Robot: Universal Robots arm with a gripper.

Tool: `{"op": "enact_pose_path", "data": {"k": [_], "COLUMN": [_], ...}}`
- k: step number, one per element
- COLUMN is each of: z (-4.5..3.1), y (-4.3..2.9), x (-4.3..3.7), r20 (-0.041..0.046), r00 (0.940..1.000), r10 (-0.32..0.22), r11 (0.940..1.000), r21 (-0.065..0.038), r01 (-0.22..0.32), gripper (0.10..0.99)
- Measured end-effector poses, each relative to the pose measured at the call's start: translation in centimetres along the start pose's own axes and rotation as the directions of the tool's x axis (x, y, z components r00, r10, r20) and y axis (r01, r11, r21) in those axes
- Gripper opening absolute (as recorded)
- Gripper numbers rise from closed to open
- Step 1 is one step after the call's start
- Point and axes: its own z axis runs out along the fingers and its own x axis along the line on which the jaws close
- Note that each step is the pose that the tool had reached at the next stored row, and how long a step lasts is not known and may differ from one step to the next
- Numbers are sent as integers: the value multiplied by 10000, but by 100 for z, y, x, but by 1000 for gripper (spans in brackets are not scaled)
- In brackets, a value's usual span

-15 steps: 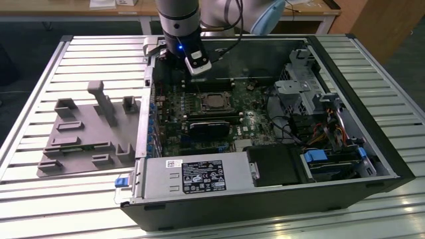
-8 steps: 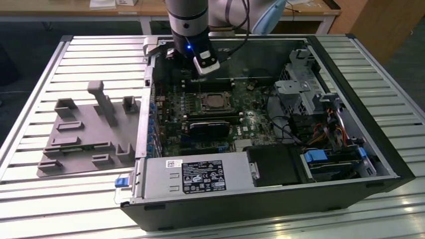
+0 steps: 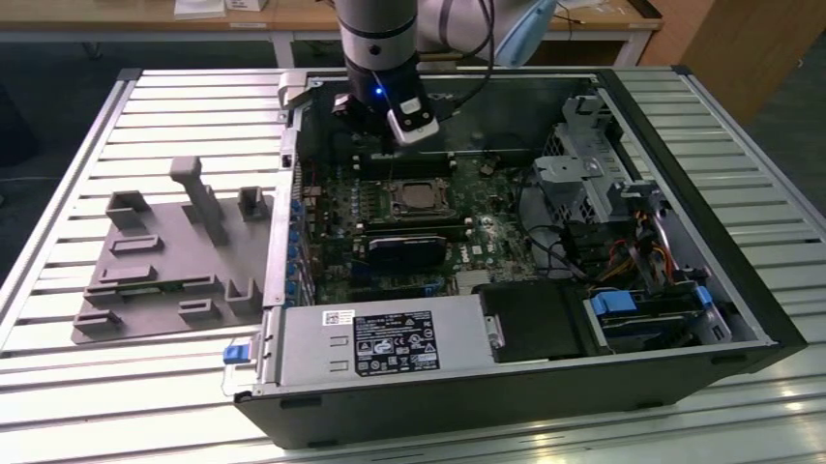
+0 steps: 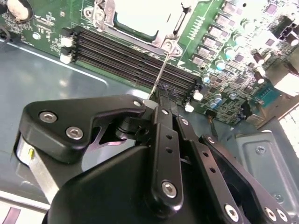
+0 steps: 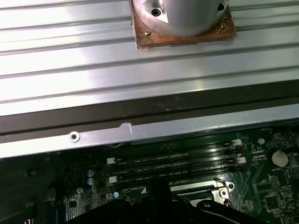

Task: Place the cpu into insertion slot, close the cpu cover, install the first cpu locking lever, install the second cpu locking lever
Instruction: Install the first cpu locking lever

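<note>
The cpu (image 3: 416, 197) lies in the insertion slot (image 3: 416, 182) on the green board inside the open computer case; its dull metal top (image 4: 138, 16) shows in the second wrist view. The cpu cover (image 4: 164, 43) lies flat around it as a silver frame. A thin wire locking lever (image 4: 161, 70) runs from the socket's corner across the memory slots to my gripper (image 4: 161, 96), whose black fingers (image 4: 159, 121) meet around its end. In the exterior view my gripper (image 3: 385, 153) hangs just behind the socket, near the case's far wall.
Long black memory slots (image 4: 131, 56) lie between socket and gripper. A grey fixture plate (image 3: 168, 261) sits on the slatted table at the exterior view's left. A power supply (image 3: 374, 343) fills the case's near side, and a drive cage (image 3: 606, 184) stands at the right.
</note>
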Motion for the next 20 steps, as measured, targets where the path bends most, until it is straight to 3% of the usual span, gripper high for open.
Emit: {"op": "enact_pose_path", "data": {"k": [8,20], "z": [5,9], "y": [11,10], "x": [-70,-73], "r20": [-2,22], "r00": [10000,10000], "r10": [-1,-5], "r11": [10000,10000], "r21": [7,4], "r01": [1,5], "gripper": [102,102]}}
